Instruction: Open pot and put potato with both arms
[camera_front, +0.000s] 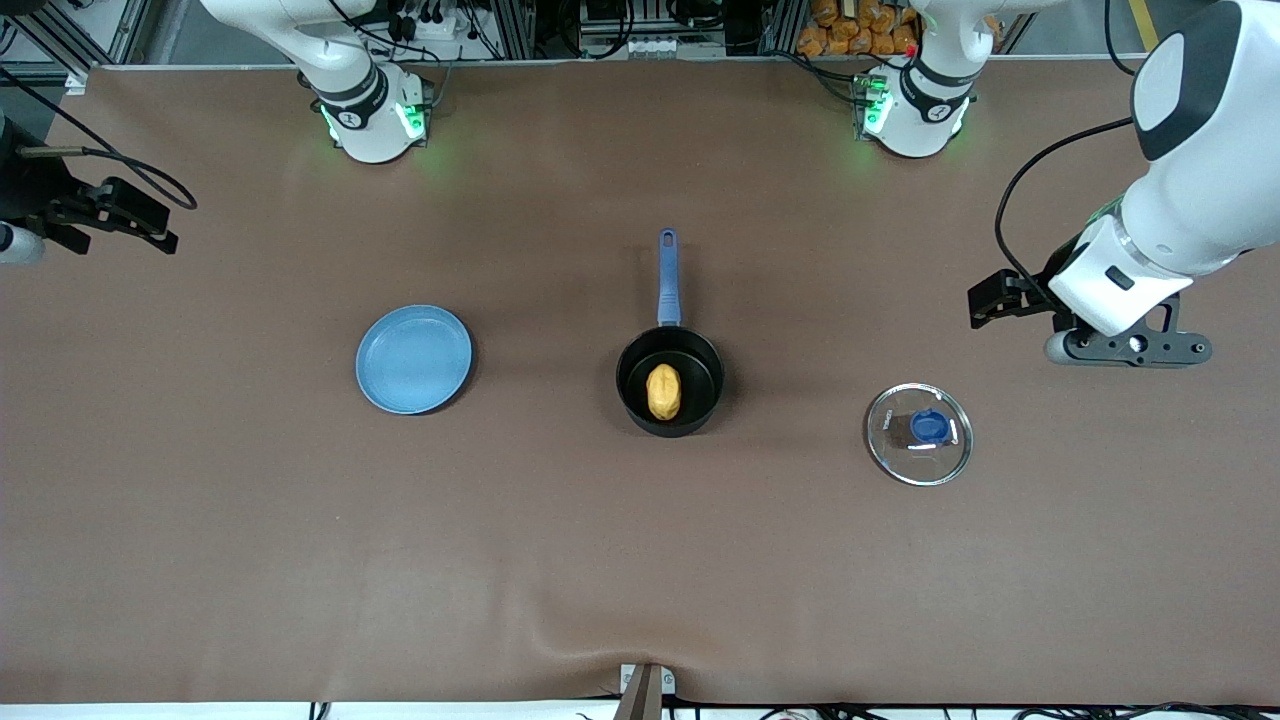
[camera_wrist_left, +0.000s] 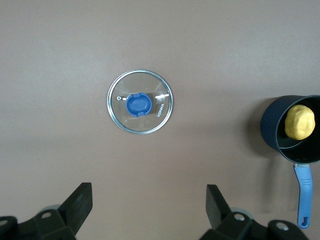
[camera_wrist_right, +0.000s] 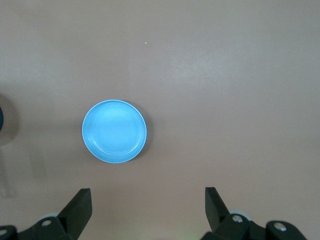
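Right now I see the pot (camera_front: 669, 381) uncovered at the middle of the table (camera_front: 640, 560), its blue handle pointing toward the robots' bases, and the potato (camera_front: 663, 391) lying inside it. Its glass lid (camera_front: 919, 434) rests flat on the table, knob up, well apart from the pot toward the left arm's end and slightly nearer the front camera. On my left wrist view the left gripper (camera_wrist_left: 149, 202) hangs up in the air, fingers spread wide and holding nothing — it is over bare table just beside the lid. Toward the right arm's end sits a blue plate (camera_front: 414, 359), bare. My right gripper (camera_wrist_right: 148, 205) hangs high near that plate, fingers apart too — nothing between them.
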